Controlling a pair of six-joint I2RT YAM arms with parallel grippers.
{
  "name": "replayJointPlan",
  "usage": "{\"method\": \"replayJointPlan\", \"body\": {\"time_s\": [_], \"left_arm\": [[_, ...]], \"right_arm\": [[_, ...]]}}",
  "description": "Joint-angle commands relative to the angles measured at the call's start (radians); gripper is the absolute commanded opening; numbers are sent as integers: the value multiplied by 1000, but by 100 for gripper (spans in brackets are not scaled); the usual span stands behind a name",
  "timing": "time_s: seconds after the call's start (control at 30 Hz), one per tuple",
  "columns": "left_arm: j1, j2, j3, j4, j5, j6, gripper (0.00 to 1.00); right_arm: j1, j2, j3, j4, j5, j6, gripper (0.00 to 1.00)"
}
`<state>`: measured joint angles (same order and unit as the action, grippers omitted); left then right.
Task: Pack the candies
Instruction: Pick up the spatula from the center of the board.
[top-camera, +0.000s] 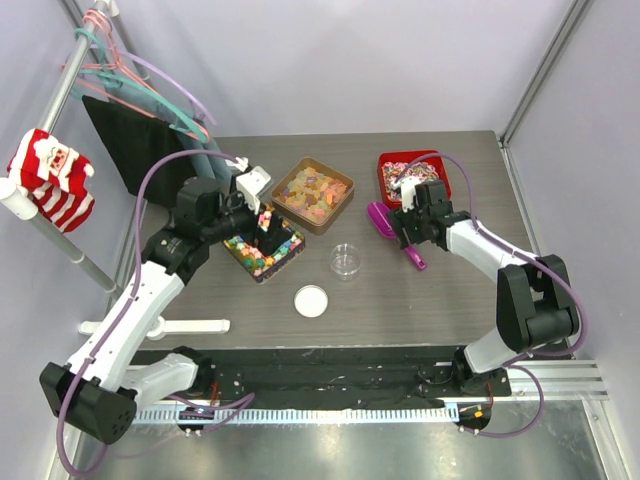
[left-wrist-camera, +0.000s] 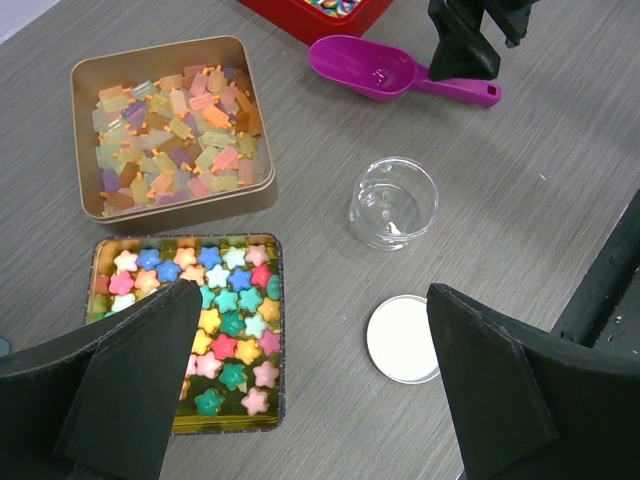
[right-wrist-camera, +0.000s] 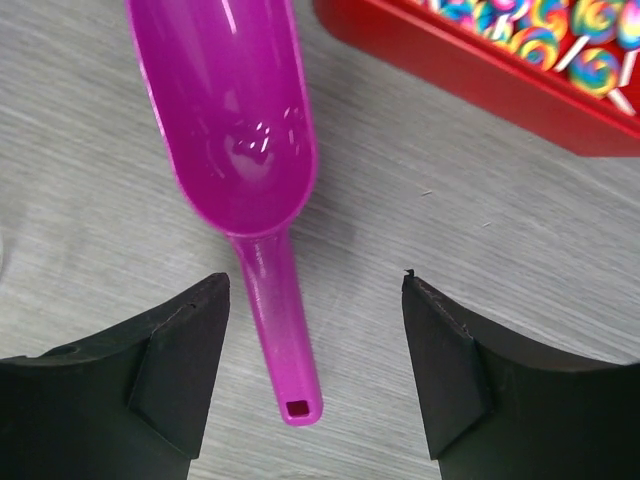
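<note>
Left hand (left-wrist-camera: 312, 295) agape above tin (left-wrist-camera: 280, 340) of candies (left-wrist-camera: 235, 320); right hand (right-wrist-camera: 315, 285) agape astride scoop handle (right-wrist-camera: 280, 330).

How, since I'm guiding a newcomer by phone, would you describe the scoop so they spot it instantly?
Find the red tray, far right on the table. Beside it lies the scoop, its handle between the fingers of the right gripper. It is the only magenta tool.

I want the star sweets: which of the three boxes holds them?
The foil-lined square tin: bright stars fill it. The tan tin has popsicle shapes, the red tray lollipops.
</note>
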<state>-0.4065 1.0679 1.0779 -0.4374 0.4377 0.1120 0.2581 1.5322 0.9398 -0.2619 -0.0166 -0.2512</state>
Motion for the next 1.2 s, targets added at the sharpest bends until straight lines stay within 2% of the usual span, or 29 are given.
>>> {"method": "replayJointPlan", "body": {"time_s": [0.0,0.17,0.23,0.77,1.17], "left_arm": [[0,-22,-16,63,33,-18,100],[5,-17,-22,74,55,-31,100],[9,-14,-27,75,61,-40,100],[23,-8,-33,89,98,-61,100],[28,3,-36,97,116,-72,100]], "right_arm": [[4,-10,2,90,38,0,74],[20,19,2,87,38,-8,73],[24,34,2,89,43,-16,69],[70,109,51,55,106,-117,66],[73,143,65,78,69,-141,61]]}}
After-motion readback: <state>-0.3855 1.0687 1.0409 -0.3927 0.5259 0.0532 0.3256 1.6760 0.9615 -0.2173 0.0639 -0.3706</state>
